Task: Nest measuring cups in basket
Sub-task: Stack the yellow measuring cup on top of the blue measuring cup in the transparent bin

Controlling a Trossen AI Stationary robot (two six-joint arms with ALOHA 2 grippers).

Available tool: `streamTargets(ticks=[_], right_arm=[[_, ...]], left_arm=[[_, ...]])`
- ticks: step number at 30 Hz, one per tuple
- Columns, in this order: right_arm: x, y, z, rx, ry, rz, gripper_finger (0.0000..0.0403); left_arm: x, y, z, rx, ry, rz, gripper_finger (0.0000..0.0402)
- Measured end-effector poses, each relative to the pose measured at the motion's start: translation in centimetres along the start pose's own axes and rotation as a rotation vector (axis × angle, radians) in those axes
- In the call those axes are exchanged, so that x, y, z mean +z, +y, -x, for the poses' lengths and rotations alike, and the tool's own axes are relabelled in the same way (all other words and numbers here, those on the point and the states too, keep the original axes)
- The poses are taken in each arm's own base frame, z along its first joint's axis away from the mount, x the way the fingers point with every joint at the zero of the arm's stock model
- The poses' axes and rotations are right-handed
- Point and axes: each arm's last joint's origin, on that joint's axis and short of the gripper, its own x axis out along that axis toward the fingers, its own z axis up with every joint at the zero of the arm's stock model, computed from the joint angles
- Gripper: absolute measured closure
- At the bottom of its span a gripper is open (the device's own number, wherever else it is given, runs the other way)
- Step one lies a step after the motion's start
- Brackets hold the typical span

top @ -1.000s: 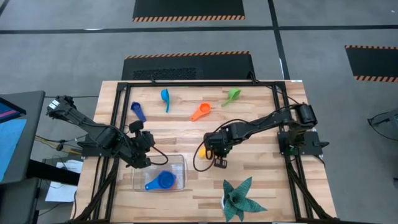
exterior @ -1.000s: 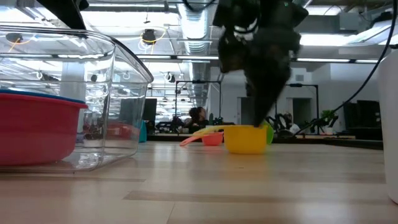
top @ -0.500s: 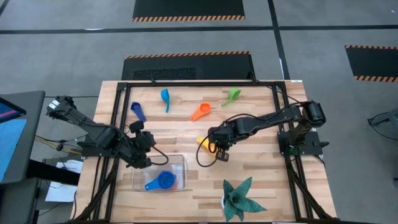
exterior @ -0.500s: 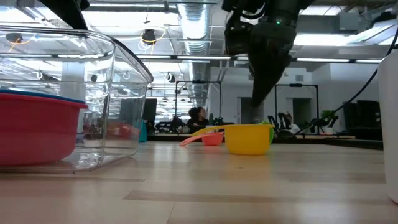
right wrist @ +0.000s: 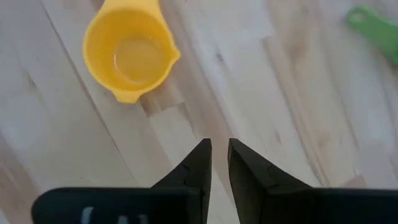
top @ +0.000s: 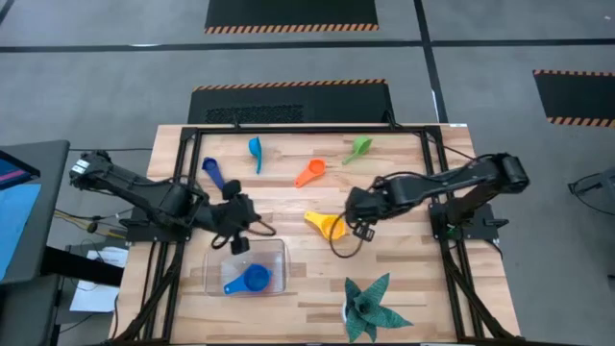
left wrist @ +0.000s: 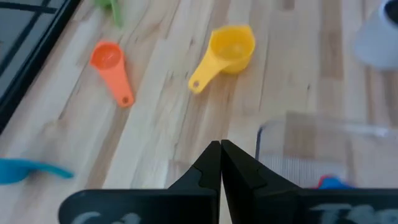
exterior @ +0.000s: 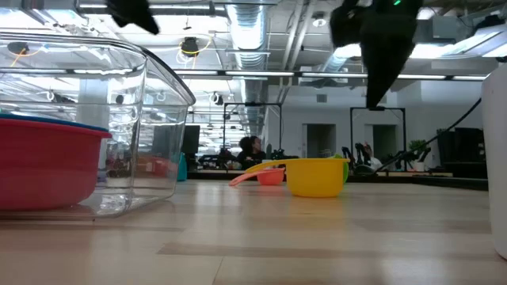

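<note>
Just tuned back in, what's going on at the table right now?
Neither arm holds anything. The right gripper hangs empty just beside the yellow cup, which stands on the wood outside the basket. The left gripper, shut, hovers by the basket's far edge. A blue cup lies in the basket; the orange, green and two more blue cups wait along the far side.

Light wooden plank tabletop (top: 288, 207) edged by a black metal frame (top: 307, 128). Grey floor (top: 115, 86) crossed by dark lines; black mats with orange-and-black striped edges (top: 291, 13) lie on it. Low view: large hall beyond, white ceiling ducts (exterior: 249, 24), round hanging lamp (exterior: 188, 46), bright strip lights, dark doorways (exterior: 317, 141) in a pale far wall. A person (exterior: 252, 148) sits far back.
</note>
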Motion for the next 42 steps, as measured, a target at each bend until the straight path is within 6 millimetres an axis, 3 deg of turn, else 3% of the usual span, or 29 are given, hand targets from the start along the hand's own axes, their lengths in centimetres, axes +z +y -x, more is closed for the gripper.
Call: streamTargets(ticks=[5, 10, 16, 23, 32, 42], right_arm=[[-2.8, -0.6, 2.3, -0.057, -0.16, -0.185, 0.0325], [-5.1, -0.5, 3.7, -0.014, -0.282, -0.351, 0.0326], [-6.4, 0.5, 4.5, 0.021, -0.309, -0.325, 0.0326], [-6.6, 0.8, 4.5, 0.001, -0.325, -0.322, 0.0326], [-6.7, 0.5, 4.4, -0.025, -0.313, -0.318, 0.0326], [-7.1, 0.1, 5.3, -0.013, -0.353, -0.316, 0.0326]], left_arm=[[2.6, 0.4, -2.7, -0.079, -0.105, -0.021, 0.0401], [5.0, 0.9, -7.7, -0.186, -0.181, -0.079, 0.04], [7.0, 1.9, -13.2, -0.313, -0.092, -0.07, 0.0366], [8.8, 0.9, -18.3, -0.394, 0.06, -0.208, 0.0295], [9.3, -2.1, -21.0, -0.322, 0.208, -0.602, 0.0254], [8.3, -3.2, -23.6, -0.308, 0.203, -0.704, 0.0252]])
